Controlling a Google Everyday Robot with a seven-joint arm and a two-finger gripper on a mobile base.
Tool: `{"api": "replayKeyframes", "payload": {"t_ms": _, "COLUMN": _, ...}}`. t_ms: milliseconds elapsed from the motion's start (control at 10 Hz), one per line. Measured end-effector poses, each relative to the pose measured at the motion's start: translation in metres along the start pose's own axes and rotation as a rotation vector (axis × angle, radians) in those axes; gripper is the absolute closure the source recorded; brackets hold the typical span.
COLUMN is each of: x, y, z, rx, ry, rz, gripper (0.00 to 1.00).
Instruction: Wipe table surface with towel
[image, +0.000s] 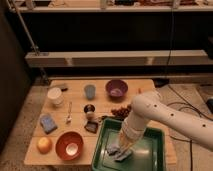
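Note:
The light wooden slatted table surface (75, 107) carries several small objects. At its front right stands a green tray (150, 152). The grey-blue towel (116, 151) lies crumpled on the tray's floor near the left wall. My white arm comes in from the right and bends down over the tray. The gripper (121, 146) is open, some way above the towel.
On the table stand a white cup (55, 95), a blue-grey cup (90, 91), a purple bowl (116, 88), a spoon (69, 113), a small dark can (90, 109), a blue sponge (48, 123), an orange (44, 145) and a red bowl (69, 145). Shelving runs behind.

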Motion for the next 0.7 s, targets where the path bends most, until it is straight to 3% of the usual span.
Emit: {"api": "replayKeyframes", "payload": {"t_ms": 700, "x": 0.032, "y": -0.007, "z": 0.030, "rx": -0.058, "ry": -0.036, "rz": 0.042, "gripper": 0.34}}
